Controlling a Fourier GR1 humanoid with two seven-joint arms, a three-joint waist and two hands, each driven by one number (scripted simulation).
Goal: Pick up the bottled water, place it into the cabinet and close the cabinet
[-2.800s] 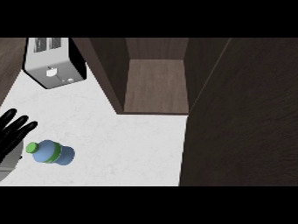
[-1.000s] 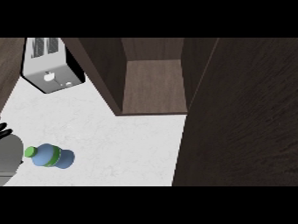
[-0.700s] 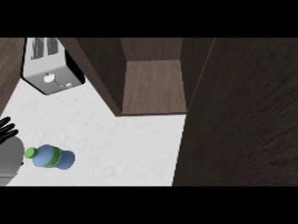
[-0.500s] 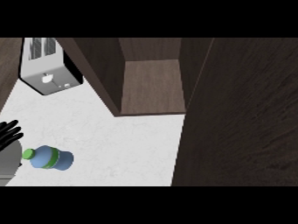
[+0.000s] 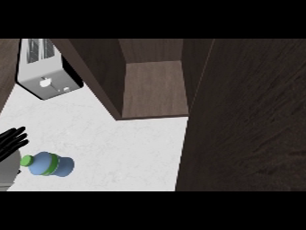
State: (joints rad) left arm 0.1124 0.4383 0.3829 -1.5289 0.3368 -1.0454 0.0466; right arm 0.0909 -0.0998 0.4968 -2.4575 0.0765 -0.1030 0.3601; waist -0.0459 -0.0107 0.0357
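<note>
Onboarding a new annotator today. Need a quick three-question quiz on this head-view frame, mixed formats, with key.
1. True or false: the bottled water is already inside the cabinet.
2. Multiple choice: which appliance stands at the back left of the counter? A) kettle B) toaster C) blender
3. Fill in: the left hand shows at the view's ____ edge, fingers straight, holding nothing.

Key
1. False. The bottle lies on the white counter, beside the left hand, and the cabinet's open compartment holds nothing visible.
2. B, the toaster.
3. Left. The right hand is not in view.
</note>
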